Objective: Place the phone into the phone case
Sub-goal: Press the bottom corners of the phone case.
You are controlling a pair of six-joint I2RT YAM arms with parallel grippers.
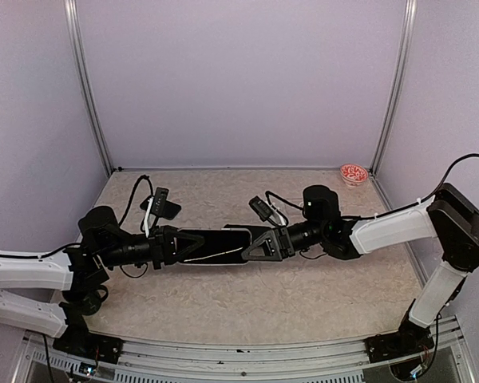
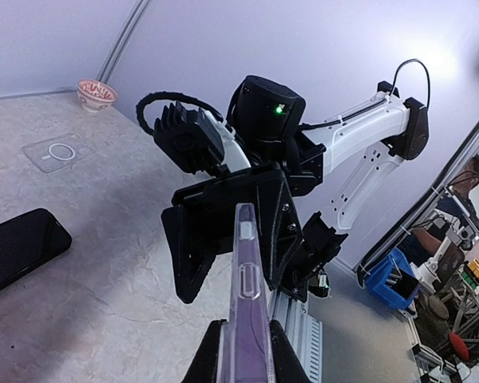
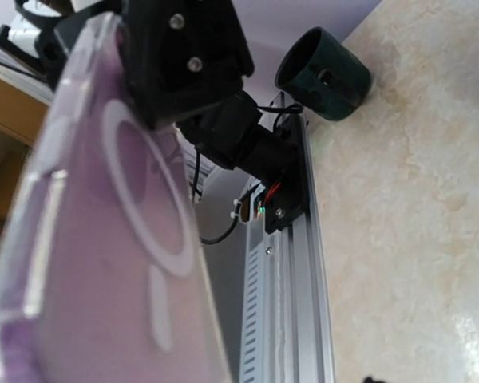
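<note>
My left gripper (image 1: 172, 245) (image 2: 246, 351) is shut on the clear phone case (image 2: 247, 271), which it holds edge-on above the table with the far end pointing at the right arm. The right gripper (image 1: 251, 246) faces it, and its black fingers (image 2: 193, 239) stand apart on either side of the case's far end. I cannot tell whether they touch it. The case's back, with a white ring, fills the left of the right wrist view (image 3: 112, 239). The black phone (image 2: 20, 247) (image 1: 211, 239) lies flat on the table beneath, apart from the case.
A small red-and-white bowl (image 1: 354, 174) (image 2: 96, 93) sits in the back right corner. Near it a flat clear piece with a ring (image 2: 60, 152) lies on the table. An aluminium rail (image 3: 287, 303) runs along the table's near edge.
</note>
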